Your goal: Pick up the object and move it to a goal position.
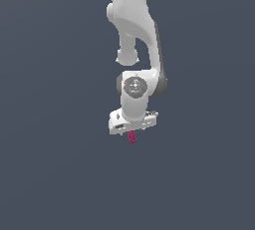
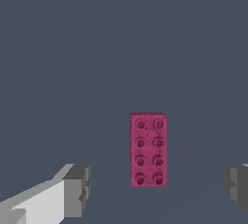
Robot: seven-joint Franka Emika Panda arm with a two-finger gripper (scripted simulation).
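**Open gripper above a small red brick**

A white robot arm reaches down from the top of the exterior view over a plain dark blue-grey surface. At its lower end the gripper points downward, and the brick shows just beneath the gripper's body, a small magenta-red piece lying on the surface.

In the wrist view the brick is seen from above: a rectangular block with two rows of four round studs on its top face. It lies flat, with its long side running away from the camera. The two grey fingertips stand spread wide apart, one on each side of the brick, with bare surface between each tip and the brick. Neither fingertip touches it. The brick sits nearer the middle of the gap, a little closer to the one fingertip than to the other.

From the exterior view I cannot tell how far above the surface the fingertips hang.
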